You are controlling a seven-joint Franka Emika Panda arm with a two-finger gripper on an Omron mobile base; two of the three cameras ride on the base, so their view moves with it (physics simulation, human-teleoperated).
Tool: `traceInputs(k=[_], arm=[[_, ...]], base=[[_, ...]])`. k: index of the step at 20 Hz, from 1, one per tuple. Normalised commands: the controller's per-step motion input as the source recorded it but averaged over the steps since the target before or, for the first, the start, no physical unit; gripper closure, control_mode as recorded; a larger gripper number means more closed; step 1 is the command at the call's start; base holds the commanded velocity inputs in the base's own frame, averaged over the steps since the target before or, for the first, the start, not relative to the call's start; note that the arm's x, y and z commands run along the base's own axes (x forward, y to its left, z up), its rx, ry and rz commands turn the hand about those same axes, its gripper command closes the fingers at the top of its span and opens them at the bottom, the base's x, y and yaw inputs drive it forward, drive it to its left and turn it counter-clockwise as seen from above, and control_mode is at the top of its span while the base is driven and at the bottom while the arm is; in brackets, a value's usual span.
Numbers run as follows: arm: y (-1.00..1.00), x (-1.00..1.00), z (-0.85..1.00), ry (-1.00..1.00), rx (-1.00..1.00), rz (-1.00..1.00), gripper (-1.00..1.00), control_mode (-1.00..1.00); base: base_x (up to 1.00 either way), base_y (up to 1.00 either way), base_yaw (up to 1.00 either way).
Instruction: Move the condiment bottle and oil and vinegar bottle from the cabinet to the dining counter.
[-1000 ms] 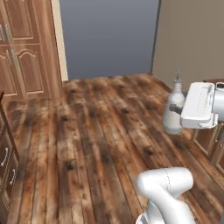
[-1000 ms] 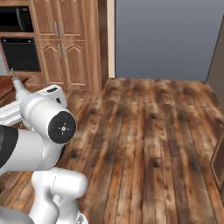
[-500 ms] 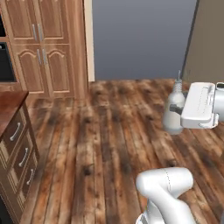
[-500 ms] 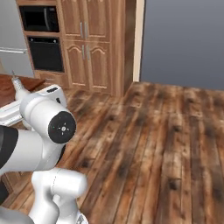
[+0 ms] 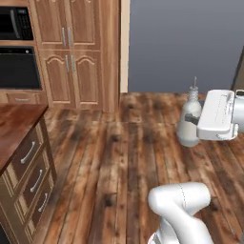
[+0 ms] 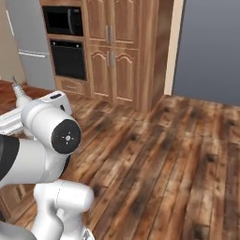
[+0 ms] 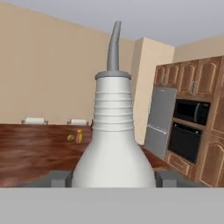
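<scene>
Gripping the oil and vinegar bottle (image 7: 113, 148), the claw (image 7: 113, 178) faces the dining counter (image 7: 35, 153).

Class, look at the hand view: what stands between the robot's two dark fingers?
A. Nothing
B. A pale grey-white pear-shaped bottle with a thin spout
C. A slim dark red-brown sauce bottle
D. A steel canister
B: the pale grey-white pear-shaped bottle rises upright between the fingers, its thin spout pointing up.

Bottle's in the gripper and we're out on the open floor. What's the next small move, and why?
Probably drive on toward the dining counter, arm held as is. The gripper is shut on the oil and vinegar bottle, upright, over bare floor; the counter lies ahead in the hand view, not yet beneath the bottle.
</scene>
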Motion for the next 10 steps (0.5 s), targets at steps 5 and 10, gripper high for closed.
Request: traceInputs(k=[5, 10], arm=[[0.0, 0.0, 0.0, 0.0, 0.0, 0.0, 1.0, 1.0], [0.0, 0.0, 0.0, 0.0, 0.0, 0.0, 1.0, 1.0]], base=[[0.81, 0.0, 0.3], [0.82, 0.07, 0.29]])
